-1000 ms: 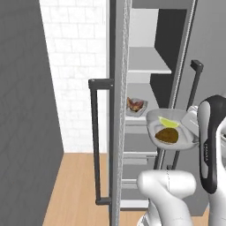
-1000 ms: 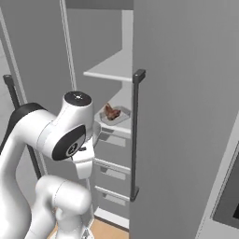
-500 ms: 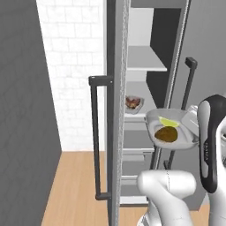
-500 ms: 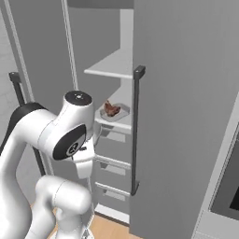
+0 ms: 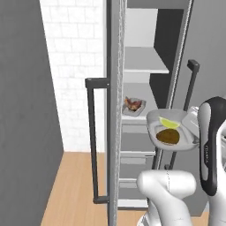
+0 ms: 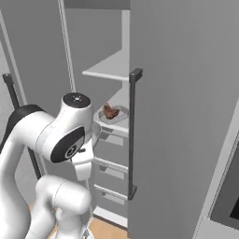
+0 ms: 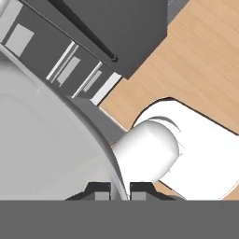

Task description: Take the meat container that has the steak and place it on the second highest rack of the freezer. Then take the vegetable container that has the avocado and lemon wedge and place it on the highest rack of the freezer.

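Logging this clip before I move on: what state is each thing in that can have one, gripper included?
freezer: door open.
meat container: resting on the second highest rack, steak inside.
vegetable container: held in the air outside the freezer, carrying the avocado and lemon wedge.
highest rack: bare.
gripper: shut on the vegetable container's rim.

steak (image 5: 133, 104) on the second highest rack (image 5: 140, 115); avocado (image 5: 167, 136) before lemon wedge (image 5: 169, 123)

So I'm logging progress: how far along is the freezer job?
Done: the steak container sits on the lower shelf. In hand: the gripper is shut on the rim of the avocado-and-lemon container, held outside the freezer. Left: setting it on the top shelf.
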Tool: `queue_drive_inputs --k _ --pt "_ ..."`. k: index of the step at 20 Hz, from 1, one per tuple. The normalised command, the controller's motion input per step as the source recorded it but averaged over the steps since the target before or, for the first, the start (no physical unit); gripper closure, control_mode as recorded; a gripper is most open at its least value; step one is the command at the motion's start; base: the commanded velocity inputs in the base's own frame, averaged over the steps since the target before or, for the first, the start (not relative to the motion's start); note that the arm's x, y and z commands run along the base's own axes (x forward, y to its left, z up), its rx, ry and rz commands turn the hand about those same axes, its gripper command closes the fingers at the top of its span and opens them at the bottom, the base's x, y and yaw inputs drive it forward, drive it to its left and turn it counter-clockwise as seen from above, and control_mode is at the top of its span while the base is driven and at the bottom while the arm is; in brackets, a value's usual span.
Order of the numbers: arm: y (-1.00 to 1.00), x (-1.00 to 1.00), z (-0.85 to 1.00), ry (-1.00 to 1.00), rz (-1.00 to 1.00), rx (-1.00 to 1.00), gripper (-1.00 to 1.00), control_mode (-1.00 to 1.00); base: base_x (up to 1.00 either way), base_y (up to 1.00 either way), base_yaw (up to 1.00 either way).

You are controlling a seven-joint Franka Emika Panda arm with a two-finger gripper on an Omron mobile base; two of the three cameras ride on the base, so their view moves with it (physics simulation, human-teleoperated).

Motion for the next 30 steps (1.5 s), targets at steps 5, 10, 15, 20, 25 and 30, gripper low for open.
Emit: queue_drive_inputs --k 5,10,15,20,25,30 --pt "0.0 0.0 0.0 0.0 0.0 0.0 1.0 1.0 -0.05 -0.01 0.31" --pt "0.0 0.0 0.0 0.0 0.0 0.0 1.0 1.0 0.0 -0.31 0.32" --pt "0.0 0.0 0.0 0.0 0.0 0.0 1.0 1.0 -0.27 -0.17 0.03" --pt "0.0 0.0 0.0 0.0 0.0 0.0 1.0 1.0 -0.15 -0.34 0.09" --pt "0.0 0.0 0.0 0.0 0.0 0.0 1.0 1.0 0.0 -0.4 0.08" --pt "0.0 0.0 0.0 0.0 0.0 0.0 1.0 1.0 0.22 -0.42 0.02"
